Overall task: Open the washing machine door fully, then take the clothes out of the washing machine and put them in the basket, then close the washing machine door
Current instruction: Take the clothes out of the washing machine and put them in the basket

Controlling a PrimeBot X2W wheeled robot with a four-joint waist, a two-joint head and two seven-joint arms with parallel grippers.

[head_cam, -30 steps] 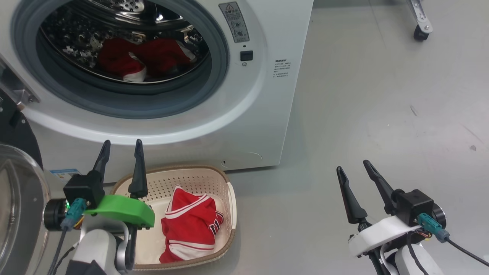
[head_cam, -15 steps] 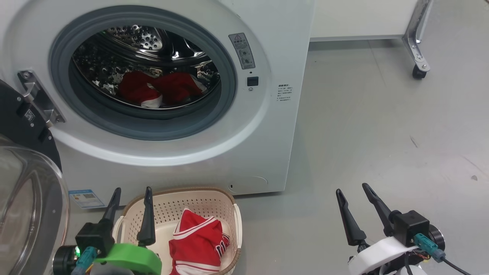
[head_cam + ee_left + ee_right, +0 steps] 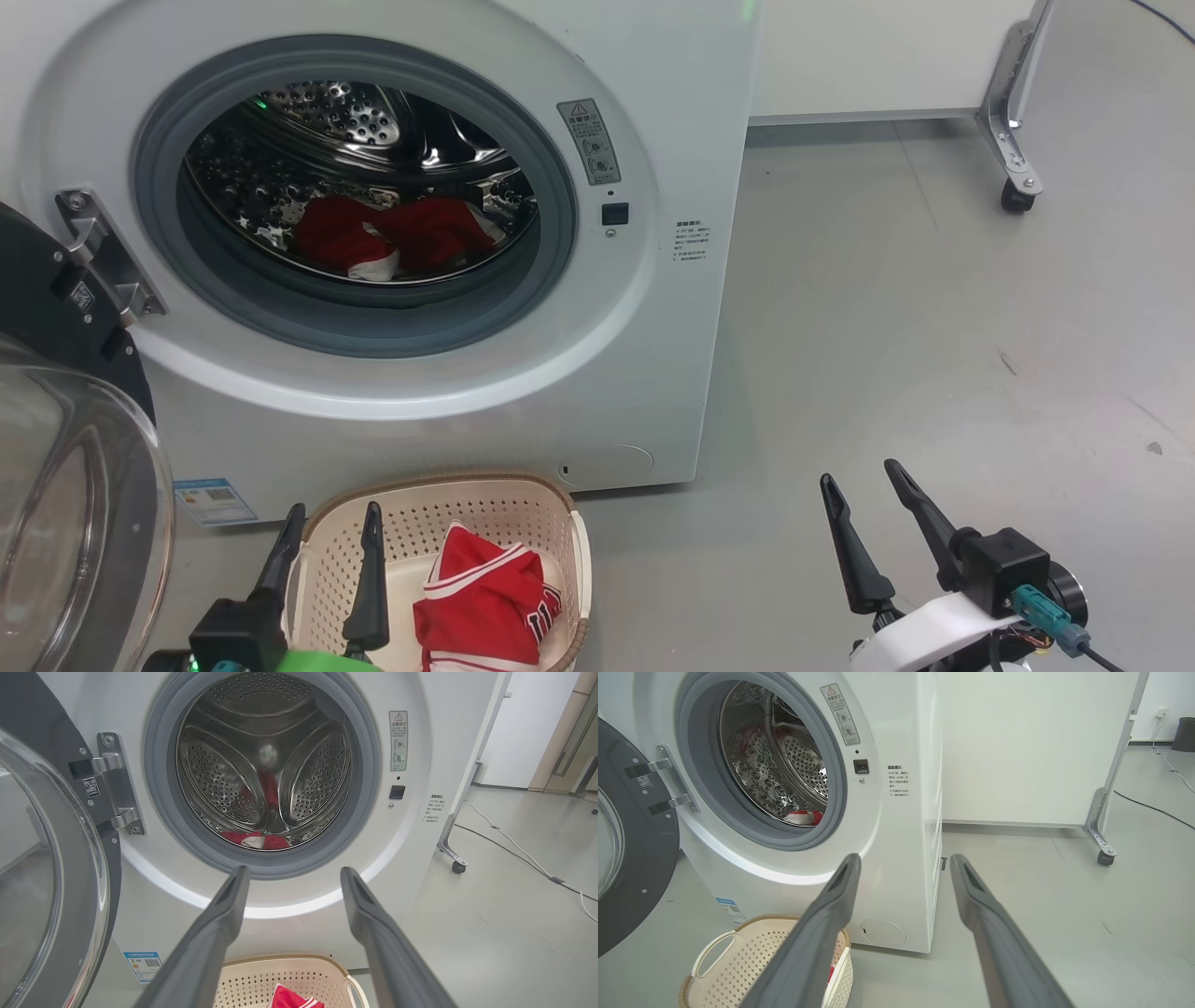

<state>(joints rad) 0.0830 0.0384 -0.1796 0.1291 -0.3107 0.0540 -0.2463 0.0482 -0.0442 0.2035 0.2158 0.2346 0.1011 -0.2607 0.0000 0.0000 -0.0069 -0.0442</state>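
Washing machine (image 3: 653,373) stands on grey floor (image 3: 934,373) beside wheeled panel (image 3: 859,56).

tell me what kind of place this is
Probably a lab or test room rather than a home laundry: the washing machine stands on a smooth grey floor beside a wheeled white partition.

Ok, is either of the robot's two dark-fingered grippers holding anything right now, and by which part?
Nothing is held: the dark-fingered left gripper and right gripper both stand open, fingers apart with nothing between them.
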